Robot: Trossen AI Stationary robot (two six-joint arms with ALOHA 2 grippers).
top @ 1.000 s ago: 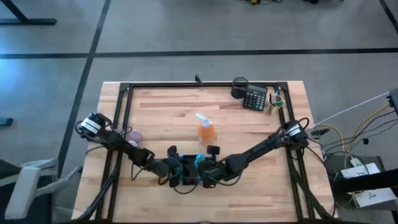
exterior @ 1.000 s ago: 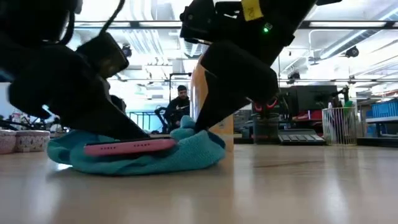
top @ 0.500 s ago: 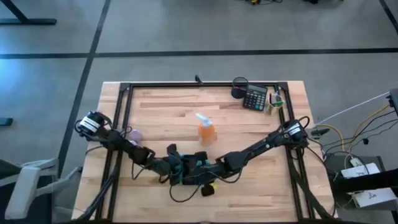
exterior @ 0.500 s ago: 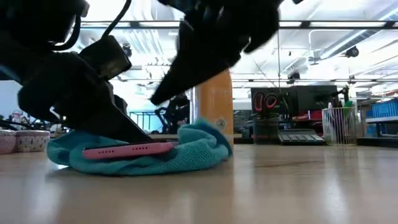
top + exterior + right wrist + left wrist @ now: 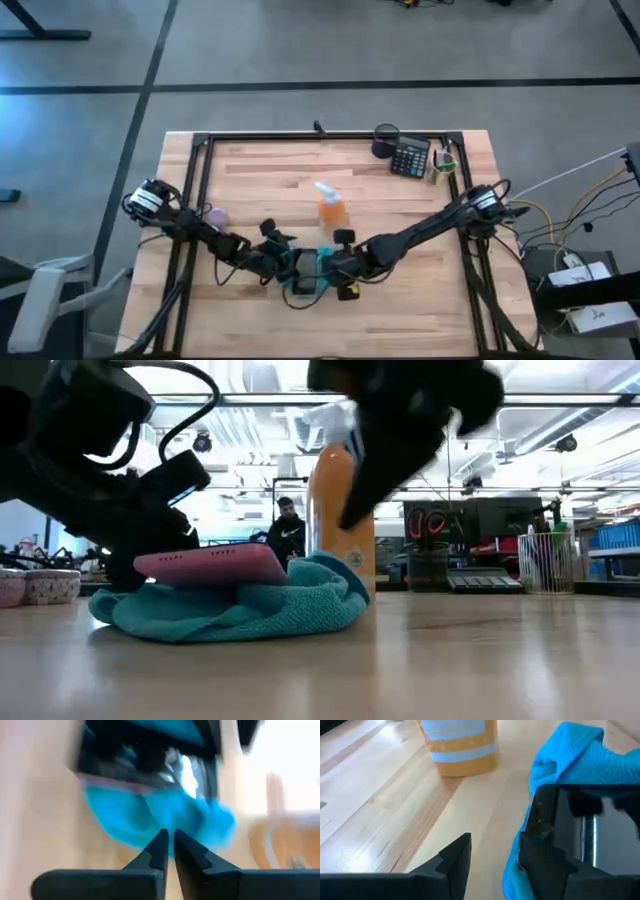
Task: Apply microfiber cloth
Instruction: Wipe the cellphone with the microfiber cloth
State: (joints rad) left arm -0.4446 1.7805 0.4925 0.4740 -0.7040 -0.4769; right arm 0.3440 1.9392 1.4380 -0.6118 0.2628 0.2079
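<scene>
The turquoise microfiber cloth [image 5: 250, 605] lies crumpled on the table near its front edge, with one fold standing up at its right end [image 5: 330, 575]. A black phone-like slab with a pink edge [image 5: 210, 563] rests on top of the cloth. My left gripper [image 5: 492, 860] is open at the slab's left end. My right gripper [image 5: 169, 845] is shut and hangs above the cloth's right end [image 5: 400, 430], holding nothing. My left gripper comes in low from the table's left. One finger [image 5: 540, 862] meets the slab's near corner [image 5: 537, 827]. The other finger stands free over bare wood, and nothing is between the two. The slab stays on the cloth.
An orange spray bottle [image 5: 331, 208] stands just behind the cloth. A calculator [image 5: 410, 158] and a black cup [image 5: 385, 140] are at the far right, small pink cups [image 5: 40, 585] at the left. A person [image 5: 288, 530] is in the room beyond.
My right gripper has risen from the cloth's right end and let it go, leaving that fold standing higher. My left gripper has drawn back toward the table's left, off the slab's top. The slab now sits higher on the cloth than before.
</scene>
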